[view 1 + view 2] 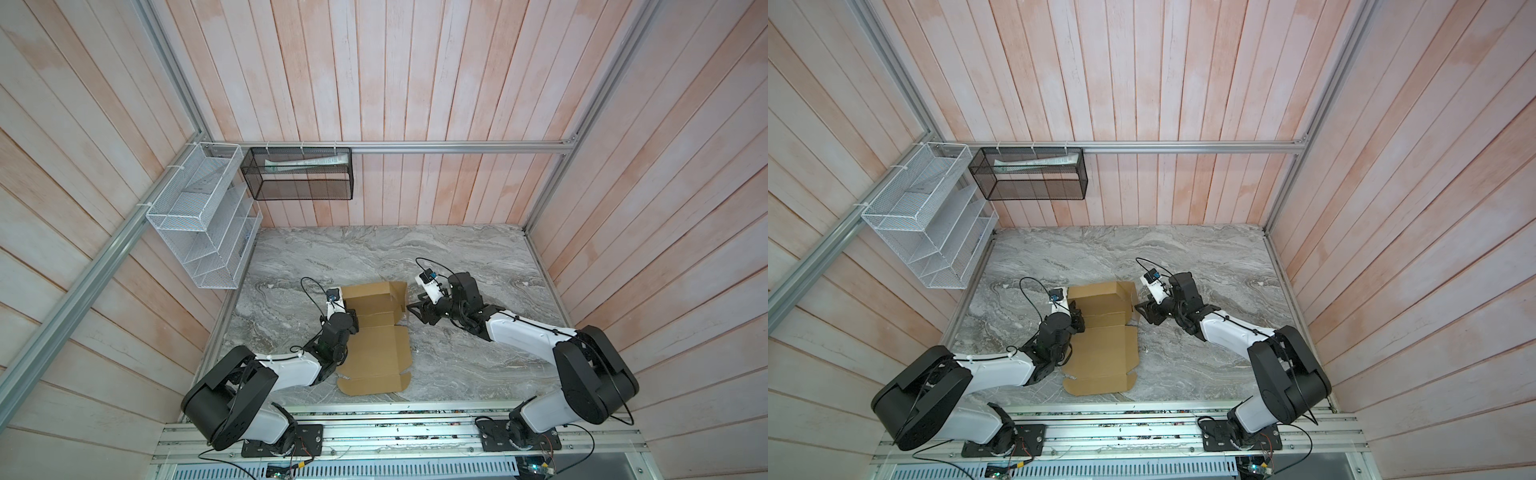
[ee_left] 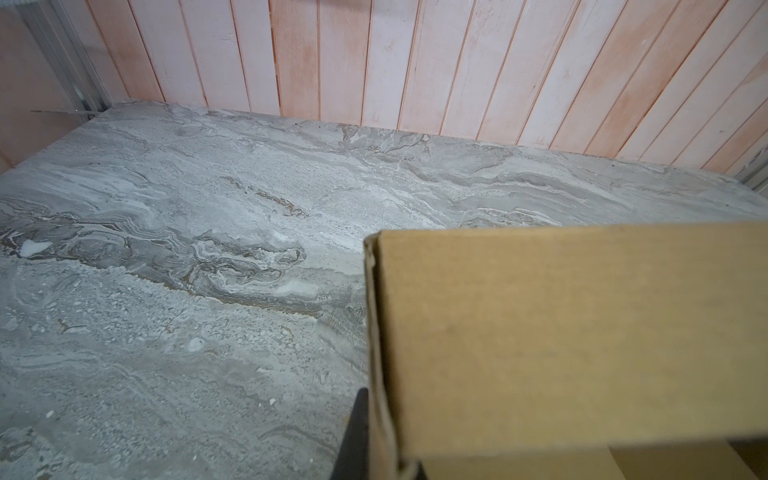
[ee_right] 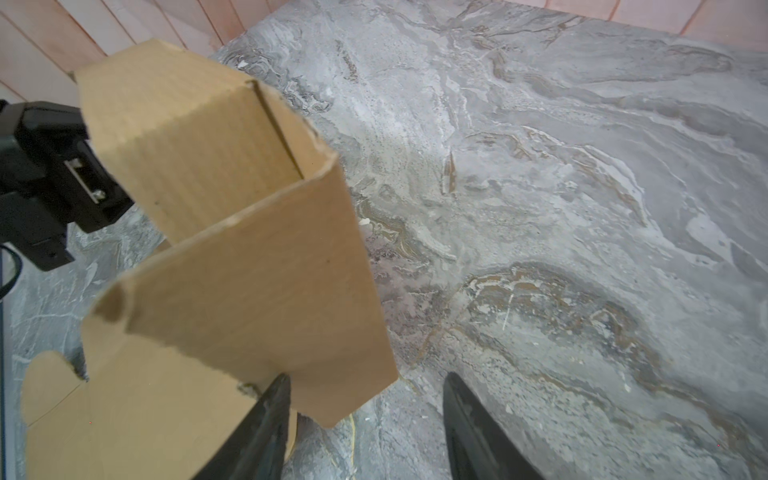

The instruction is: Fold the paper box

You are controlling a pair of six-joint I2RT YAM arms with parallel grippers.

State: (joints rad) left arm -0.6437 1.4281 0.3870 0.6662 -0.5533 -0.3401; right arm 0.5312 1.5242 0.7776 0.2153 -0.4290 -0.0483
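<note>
Paper box [image 1: 376, 332] half up, wall [image 2: 540, 332] pinched between left gripper's [image 1: 352, 319] fingers?
— Yes. Flap corner [image 3: 345, 390] sits between right gripper's [image 3: 368, 376] spread fingers; an off-centre squeeze could crumple it.

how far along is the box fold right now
Early to middle, I'd judge. Done: at the far end of the paper box, the far wall and right wall stand up. In hand: the left gripper is shut on the box's left edge; the right gripper is open at the right wall's corner. Left: the near panels lie flat on the table, unfolded.
</note>
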